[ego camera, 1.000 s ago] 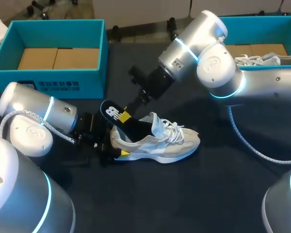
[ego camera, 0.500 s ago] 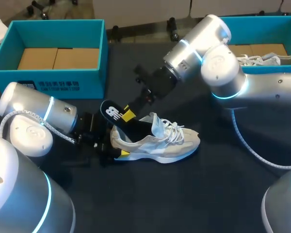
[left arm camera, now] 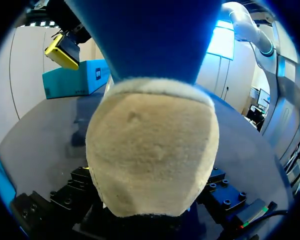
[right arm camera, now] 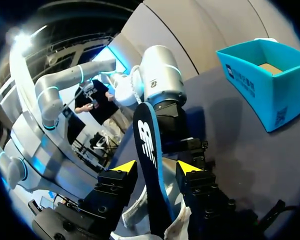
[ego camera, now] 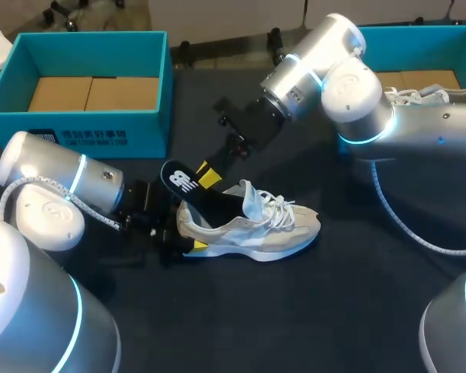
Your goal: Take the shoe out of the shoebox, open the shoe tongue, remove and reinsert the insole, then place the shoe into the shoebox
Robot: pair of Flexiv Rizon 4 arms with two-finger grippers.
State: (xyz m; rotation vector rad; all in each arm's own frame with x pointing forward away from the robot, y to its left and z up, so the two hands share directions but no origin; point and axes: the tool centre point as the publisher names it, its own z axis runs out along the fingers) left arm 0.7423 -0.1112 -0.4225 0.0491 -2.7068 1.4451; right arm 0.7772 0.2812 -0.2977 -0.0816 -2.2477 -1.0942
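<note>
A beige and white shoe stands on the dark table, toe to the right. Its dark insole, marked with a white logo, sticks up out of the heel opening. My left gripper is shut on the shoe's heel, which fills the left wrist view as a beige heel; its fingertips are hidden there. My right gripper hovers just right of the insole's top. In the right wrist view the insole stands between the open fingers of the right gripper, with a gap on each side.
A teal shoebox with brown card inside stands at the back left. A second teal box at the back right holds another shoe. My right arm crosses above the table from the right.
My right gripper has moved only slightly. The shoe, the insole and my left arm have stayed put.
</note>
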